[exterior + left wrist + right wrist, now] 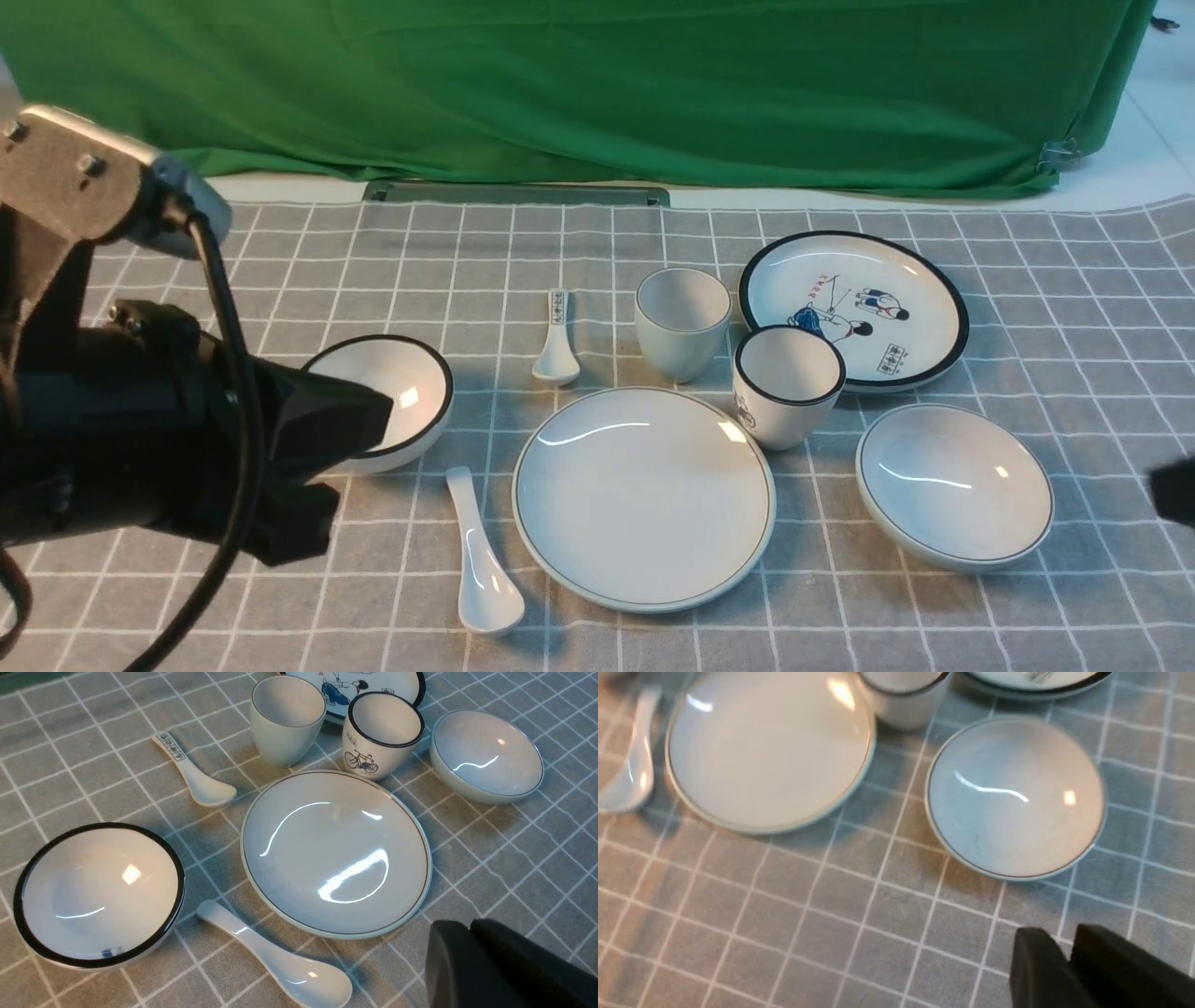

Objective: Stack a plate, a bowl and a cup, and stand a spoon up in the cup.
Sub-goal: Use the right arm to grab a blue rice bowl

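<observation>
Eight dishes lie on the checked cloth [1074, 280], two of each kind: two plates, two bowls, two cups and two spoons.

The left pincer [469, 926] is closed, its black fingers pressed together, and it holds nothing. The black-rimmed bowl [401, 392] lies just beyond its tip and is partly hidden by it in the front view. The plain white spoon [481, 560] lies flat just to its right, bowl end toward the robot. Further right of the spoon, close but apart from it, is the plain plate [644, 499].

The right pincer [1066, 940] has its jaws a little apart with nothing between them. The shallow thin-rimmed bowl [954, 485] sits near it, just ahead and to its left. The plain plate is further left.

Farther from both pincers, the plain cup [681, 322] stands upright behind the plate. The black-rimmed cup [789, 383] stands to its right, before the cartoon plate [854, 308]. The small patterned spoon [557, 341] lies left of the plain cup. Nothing is stacked.
</observation>
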Available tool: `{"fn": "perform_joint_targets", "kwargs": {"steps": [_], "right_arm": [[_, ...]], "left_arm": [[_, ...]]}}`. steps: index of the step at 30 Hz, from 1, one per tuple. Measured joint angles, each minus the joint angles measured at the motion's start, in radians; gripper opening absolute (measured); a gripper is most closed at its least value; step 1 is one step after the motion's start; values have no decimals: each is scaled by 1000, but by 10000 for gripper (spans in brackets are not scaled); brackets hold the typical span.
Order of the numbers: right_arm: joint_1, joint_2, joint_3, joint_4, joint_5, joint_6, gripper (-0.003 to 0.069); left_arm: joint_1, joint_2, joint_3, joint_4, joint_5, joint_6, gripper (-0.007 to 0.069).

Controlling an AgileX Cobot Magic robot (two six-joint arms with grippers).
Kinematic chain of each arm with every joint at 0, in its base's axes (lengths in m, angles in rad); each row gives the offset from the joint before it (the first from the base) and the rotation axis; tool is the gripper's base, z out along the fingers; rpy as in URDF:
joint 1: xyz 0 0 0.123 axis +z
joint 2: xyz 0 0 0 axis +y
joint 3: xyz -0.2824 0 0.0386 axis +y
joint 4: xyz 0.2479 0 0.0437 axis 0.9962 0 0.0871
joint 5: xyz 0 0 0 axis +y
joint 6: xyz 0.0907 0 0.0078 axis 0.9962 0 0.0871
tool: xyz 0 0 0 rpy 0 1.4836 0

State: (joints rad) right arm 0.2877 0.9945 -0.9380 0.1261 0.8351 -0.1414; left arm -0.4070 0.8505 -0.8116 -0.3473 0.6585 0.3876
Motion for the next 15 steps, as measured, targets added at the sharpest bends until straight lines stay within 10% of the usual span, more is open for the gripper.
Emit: {"fn": "perform_joint_targets", "kwargs": {"steps": [9, 15], "right_arm": [[70, 327, -121, -11, 3, -15, 185], [132, 533, -125, -38, -94, -46, 468]], "left_arm": [[0, -144, 0, 11, 41, 1, 17], [0, -196, 0, 11, 58, 1, 17]]}}
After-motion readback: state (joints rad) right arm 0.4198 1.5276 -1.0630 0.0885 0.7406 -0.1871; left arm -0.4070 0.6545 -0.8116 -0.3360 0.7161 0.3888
